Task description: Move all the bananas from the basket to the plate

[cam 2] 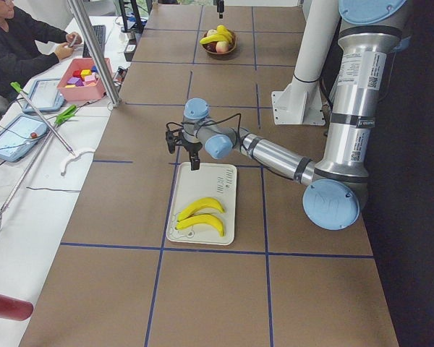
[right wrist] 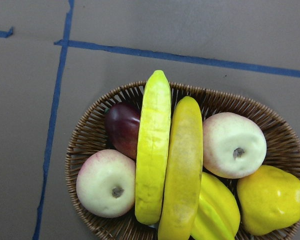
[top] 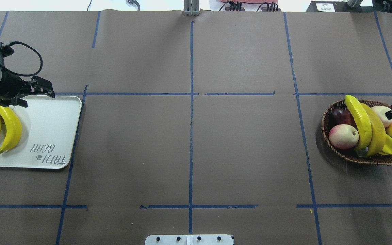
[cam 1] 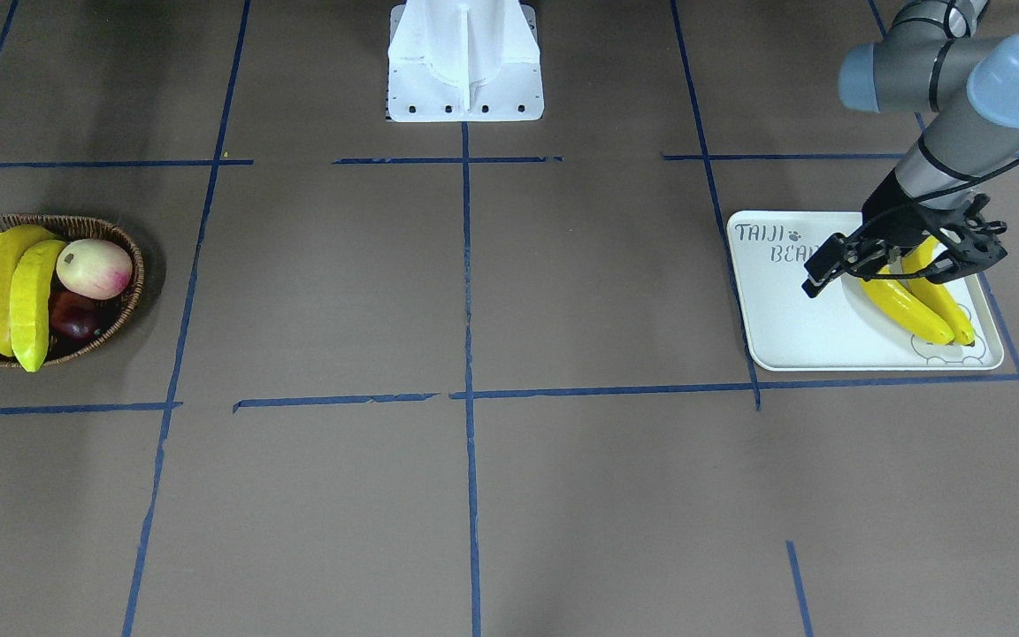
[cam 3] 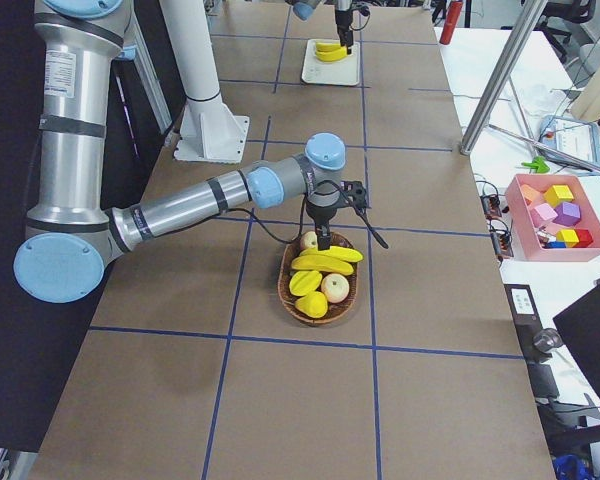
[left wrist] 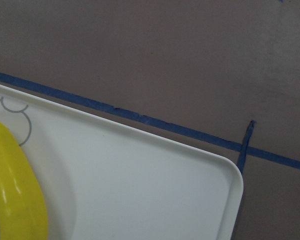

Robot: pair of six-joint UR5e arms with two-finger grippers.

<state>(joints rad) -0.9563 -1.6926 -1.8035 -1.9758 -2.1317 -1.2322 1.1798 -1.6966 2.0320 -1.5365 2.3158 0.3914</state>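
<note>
Two bananas [cam 1: 903, 310] [top: 10, 127] lie side by side and free on the off-white plate [cam 1: 792, 327] [top: 46, 129]. My left gripper [cam 1: 961, 248] hovers well above the plate, open and empty. Two more bananas [right wrist: 152, 150] [right wrist: 182, 170] lie across the top of the wicker basket [right wrist: 90, 135] [top: 369, 160]. My right gripper [top: 390, 115] hangs above the basket's far side, touching nothing. Only a thin black part of it shows, but it is open.
The basket also holds two pale peaches [right wrist: 112, 182], a dark plum [right wrist: 124, 127], a ridged starfruit [right wrist: 217, 210] and a yellow lemon [right wrist: 270, 200]. The white robot base [cam 1: 465, 62] stands mid-table. Blue tape lines cross the brown table.
</note>
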